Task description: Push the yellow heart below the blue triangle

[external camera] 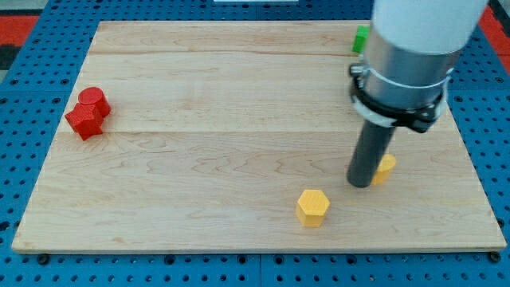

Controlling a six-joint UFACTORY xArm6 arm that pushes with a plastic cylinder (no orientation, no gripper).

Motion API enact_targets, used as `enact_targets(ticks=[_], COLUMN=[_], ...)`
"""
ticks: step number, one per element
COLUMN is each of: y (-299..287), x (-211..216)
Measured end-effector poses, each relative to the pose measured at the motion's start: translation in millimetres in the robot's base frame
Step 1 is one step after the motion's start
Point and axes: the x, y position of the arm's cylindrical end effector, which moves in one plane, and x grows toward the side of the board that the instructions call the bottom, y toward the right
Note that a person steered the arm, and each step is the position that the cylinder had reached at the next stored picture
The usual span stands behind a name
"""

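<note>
Pincer: none fitted. The arm ends in a plain dark rod, so nothing opens, shuts or holds; contact is by my tip point(360, 185) only.

Bench point(239, 88): pale wooden board, most of its surface bare.

Arm housing point(406, 64): white and grey, at the view's upper right, hiding the board behind it.

Red blocks: two touching at the view's left edge, a rounded one point(95, 101) above a star-like one point(84, 123).

Yellow hexagon point(313, 207): near the view's bottom, left of and below my tip, apart from it.

Small yellow block point(386, 168): just right of the rod and touching or nearly touching it, partly hidden. Shape not readable; by elimination, probably the yellow heart.

Green block point(362, 37): sliver at the view's top, beside the housing.

Blue triangle: not visible, possibly behind the housing.

Step in hand (judgement): my tip sits at the heart's left, so a push from here would drive it rightwards. Find the triangle first, then put my tip on the side of the heart opposite the target. Push through its middle in short strokes so it does not spin off. Steer clear of the hexagon.

Containers: none on the bench.
</note>
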Motion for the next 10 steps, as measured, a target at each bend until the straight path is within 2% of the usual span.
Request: enact_targets(ticks=[2, 5, 7, 10], y=[21, 51, 50, 7], x=[14, 6, -17, -25])
